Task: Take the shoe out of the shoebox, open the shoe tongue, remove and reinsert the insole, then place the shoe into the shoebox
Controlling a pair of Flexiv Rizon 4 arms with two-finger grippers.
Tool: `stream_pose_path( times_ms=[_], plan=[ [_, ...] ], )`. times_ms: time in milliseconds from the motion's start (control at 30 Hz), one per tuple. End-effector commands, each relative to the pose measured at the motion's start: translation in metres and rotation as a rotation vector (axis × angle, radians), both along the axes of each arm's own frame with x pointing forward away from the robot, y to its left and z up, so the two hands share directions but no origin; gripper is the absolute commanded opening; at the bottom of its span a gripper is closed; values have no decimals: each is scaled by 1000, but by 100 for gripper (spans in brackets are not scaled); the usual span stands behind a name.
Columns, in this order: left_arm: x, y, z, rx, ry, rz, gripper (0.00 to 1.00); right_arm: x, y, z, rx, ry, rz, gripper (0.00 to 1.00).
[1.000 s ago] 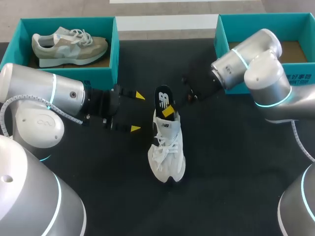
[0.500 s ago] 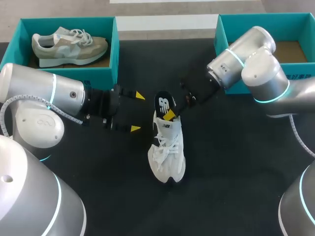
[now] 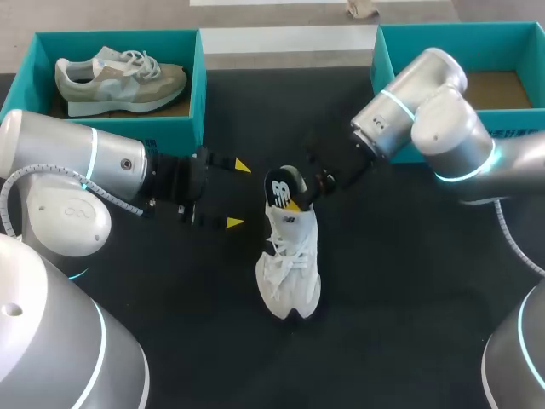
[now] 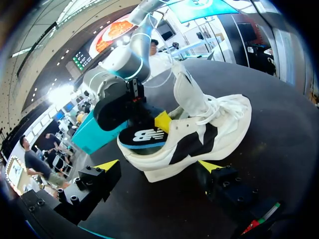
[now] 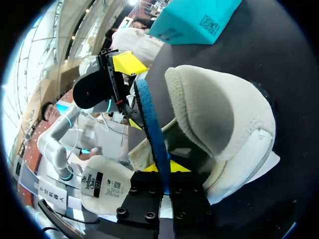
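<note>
Black foam with a blue edge, the insole (image 3: 281,186) stands up out of the heel opening of the white shoe (image 3: 288,268). The shoe sits on the dark desk (image 3: 409,290) between the two arms, toe toward the robot. The right claw (image 3: 295,203) is clamped on the insole's upper end. The left claw (image 3: 238,195) hangs just beside the shoe, fingers apart and holding nothing. The teal shoebox (image 3: 385,77) lies behind the right arm, well apart from the shoe.

I judge the insole thin, light and floppy. Held by one end it will likely bend, so it wants a grip near that end while the shoe is steadied. The shoe looks light, with a soft upper and a firmer sole. The padded heel collar or the sides of the sole seem the safest holds.

The head view gives the layout but hides the grip. The right wrist view shows the insole edge-on, running down between its fingers. Only the left wrist view shows the shoe's side, its black panel and the loose laces.
</note>
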State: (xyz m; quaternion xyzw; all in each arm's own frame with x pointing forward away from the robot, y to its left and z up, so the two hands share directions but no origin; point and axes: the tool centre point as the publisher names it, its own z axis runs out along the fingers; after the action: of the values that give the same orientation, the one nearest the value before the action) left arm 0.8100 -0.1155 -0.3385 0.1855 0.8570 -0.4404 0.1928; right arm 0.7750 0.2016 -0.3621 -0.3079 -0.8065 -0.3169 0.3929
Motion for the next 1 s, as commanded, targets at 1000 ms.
stream_pose_path(
  times_ms=[1000],
  plan=[
    [-1, 0, 0, 1, -1, 1, 100, 23, -4, 16, -8, -74, -80, 16]
  ],
)
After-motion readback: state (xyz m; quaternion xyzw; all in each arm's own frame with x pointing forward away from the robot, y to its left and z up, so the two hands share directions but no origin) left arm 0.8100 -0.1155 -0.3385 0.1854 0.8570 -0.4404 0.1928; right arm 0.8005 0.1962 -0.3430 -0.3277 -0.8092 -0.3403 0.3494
